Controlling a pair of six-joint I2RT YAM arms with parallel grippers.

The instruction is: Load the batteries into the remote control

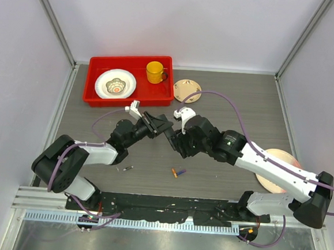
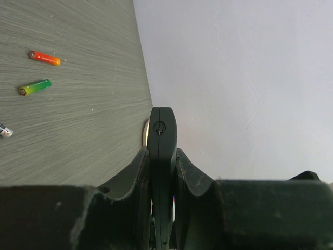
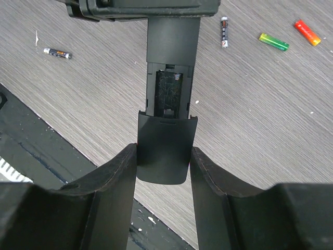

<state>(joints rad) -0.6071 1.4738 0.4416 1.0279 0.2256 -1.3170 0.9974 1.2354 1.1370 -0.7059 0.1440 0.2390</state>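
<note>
Left hand (image 2: 162,156) clamped slim black plastic remote control (image 2: 162,130) above desk (image 1: 220,181) middle. Right hand (image 3: 164,156) pinched small black back cover (image 3: 165,138), partly off. Remote looked light, stiff, slick: grip narrow sides. Tiny coloured cylindrical batteries (image 1: 175,172) lay toward near edge.

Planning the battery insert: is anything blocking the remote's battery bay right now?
Nothing covers the battery bay: the back cover, gripped by the right end effector, is slid clear of it but sits right at its end. Left end effector holds the remote control; batteries lie loose on the table.
</note>
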